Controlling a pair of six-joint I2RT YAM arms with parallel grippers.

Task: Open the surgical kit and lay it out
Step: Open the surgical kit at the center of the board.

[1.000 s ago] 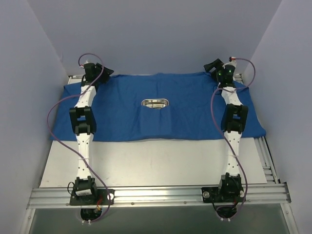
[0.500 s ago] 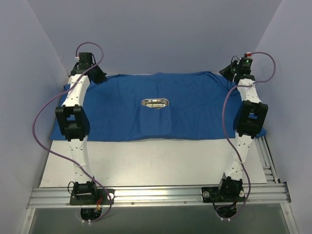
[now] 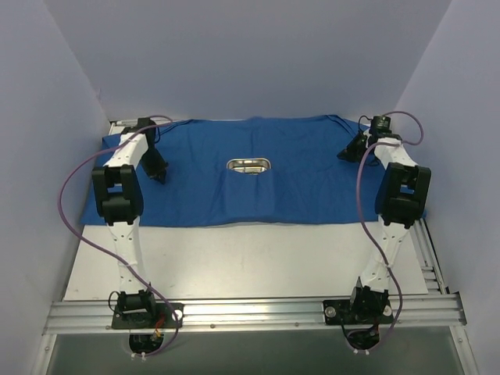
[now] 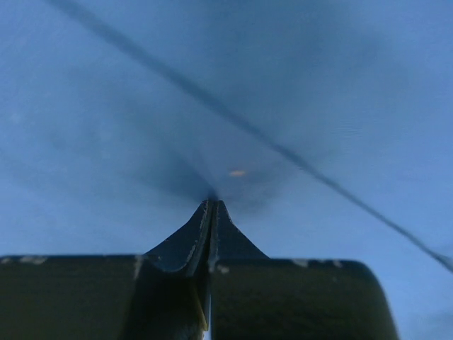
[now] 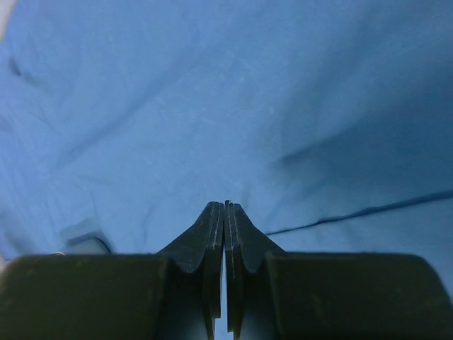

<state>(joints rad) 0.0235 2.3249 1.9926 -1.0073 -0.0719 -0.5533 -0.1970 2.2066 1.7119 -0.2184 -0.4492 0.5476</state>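
Note:
The surgical kit's royal-blue cloth [image 3: 297, 183] lies spread flat over the far half of the table. A small shiny steel tray [image 3: 248, 166] sits at its middle; what it holds is too small to make out. My left gripper [image 3: 158, 176] points down onto the cloth's left part. In the left wrist view its jaws [image 4: 212, 202] are shut, tips against the blue cloth [image 4: 106, 106] in a dark shadow, with no fold seen between them. My right gripper [image 3: 345, 155] is over the cloth's far right. It [image 5: 224, 204] is shut, with lightly wrinkled cloth [image 5: 177, 92] just beyond the tips.
Bare white tabletop [image 3: 250, 262] runs in front of the cloth. An aluminium rail [image 3: 250, 312] with both arm bases crosses the near edge. Grey walls close in on the left, right and back. The cloth's right corner [image 3: 418, 211] reaches the table's side edge.
Both arms drew back from the cloth's far corners, inward and down onto it. Both grippers went from open to shut. The cloth and tray have not moved.

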